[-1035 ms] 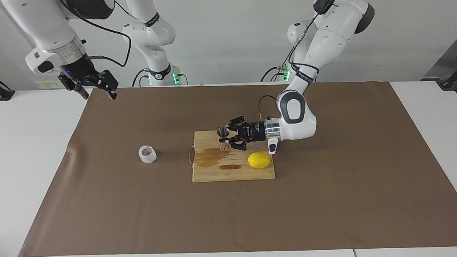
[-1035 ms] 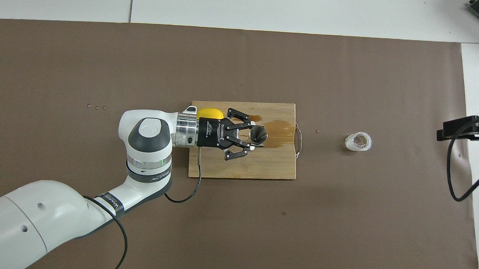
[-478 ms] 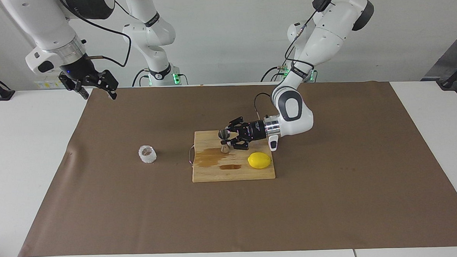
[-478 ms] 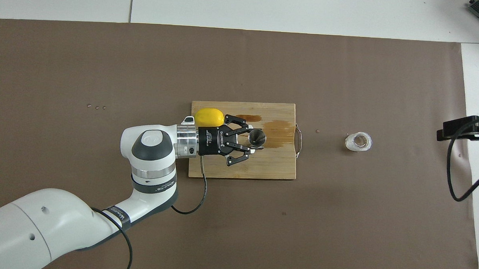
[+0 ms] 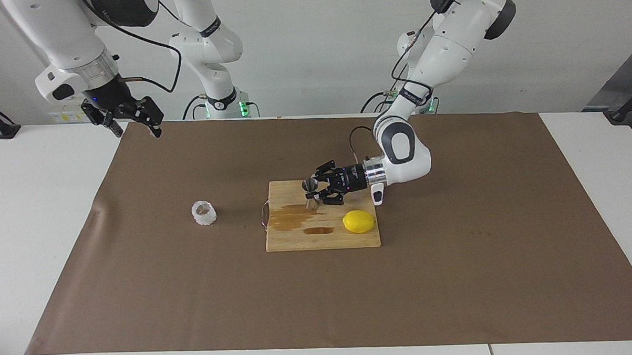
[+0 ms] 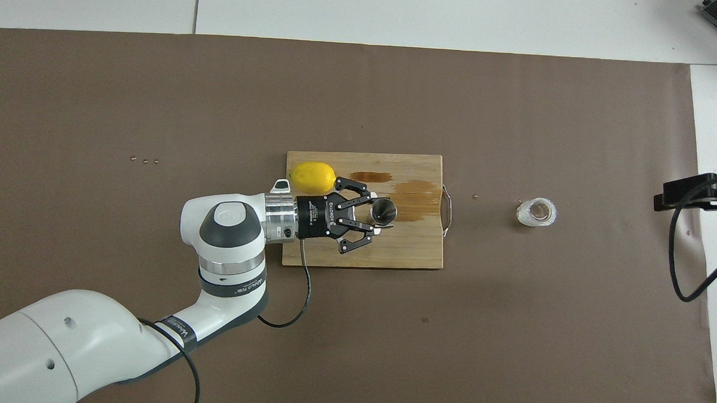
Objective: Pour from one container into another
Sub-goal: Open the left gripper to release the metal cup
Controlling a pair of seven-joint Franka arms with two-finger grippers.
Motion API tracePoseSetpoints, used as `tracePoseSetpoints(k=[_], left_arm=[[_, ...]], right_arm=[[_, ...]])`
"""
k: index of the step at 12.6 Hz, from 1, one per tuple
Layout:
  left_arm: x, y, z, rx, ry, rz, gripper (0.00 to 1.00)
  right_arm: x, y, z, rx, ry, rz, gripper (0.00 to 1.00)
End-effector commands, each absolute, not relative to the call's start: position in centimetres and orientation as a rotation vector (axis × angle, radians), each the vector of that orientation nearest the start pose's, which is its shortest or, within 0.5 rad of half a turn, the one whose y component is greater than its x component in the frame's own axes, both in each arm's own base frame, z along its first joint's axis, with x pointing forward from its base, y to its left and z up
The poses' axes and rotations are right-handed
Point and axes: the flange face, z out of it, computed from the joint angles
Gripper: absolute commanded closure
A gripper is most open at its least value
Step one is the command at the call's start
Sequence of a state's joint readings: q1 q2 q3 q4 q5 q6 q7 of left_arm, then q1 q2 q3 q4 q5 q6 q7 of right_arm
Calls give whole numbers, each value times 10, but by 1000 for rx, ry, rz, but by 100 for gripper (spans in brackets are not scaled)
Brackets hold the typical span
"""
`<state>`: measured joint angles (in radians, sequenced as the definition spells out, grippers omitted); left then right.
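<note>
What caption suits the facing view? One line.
Left gripper shut on the jigger on the board; right gripper waits open.

I hold the left arm bent low, wrist level, its left gripper (image 5: pixel 313 192) clamped tight around the jigger (image 5: pixel 310 194). My right arm waits raised at its end of the table, right gripper (image 5: pixel 135 119) spread wide, empty.

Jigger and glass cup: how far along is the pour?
Nothing clearly poured yet. In hand: the left gripper is shut on the jigger, upright on the board, which shows wet stains. Left: the glass cup sits untouched on the mat; the right gripper waits open, raised over the mat's edge.
</note>
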<state>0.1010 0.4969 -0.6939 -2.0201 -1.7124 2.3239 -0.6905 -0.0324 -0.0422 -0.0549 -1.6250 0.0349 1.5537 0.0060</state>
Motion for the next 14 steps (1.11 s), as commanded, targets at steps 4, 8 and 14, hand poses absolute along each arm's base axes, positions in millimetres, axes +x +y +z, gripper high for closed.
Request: tracePoseSetpoints(k=[4, 8, 14], left_arm=[[498, -336, 271, 1310, 1436, -1065, 13], [500, -336, 275, 1314, 1419, -1063, 0], [513, -325, 295, 1321, 1370, -1043, 0]], right_arm=[[535, -43, 624, -3083, 159, 56, 0], [535, -44, 624, -3083, 162, 54, 0], [535, -43, 624, -3083, 159, 54, 0]])
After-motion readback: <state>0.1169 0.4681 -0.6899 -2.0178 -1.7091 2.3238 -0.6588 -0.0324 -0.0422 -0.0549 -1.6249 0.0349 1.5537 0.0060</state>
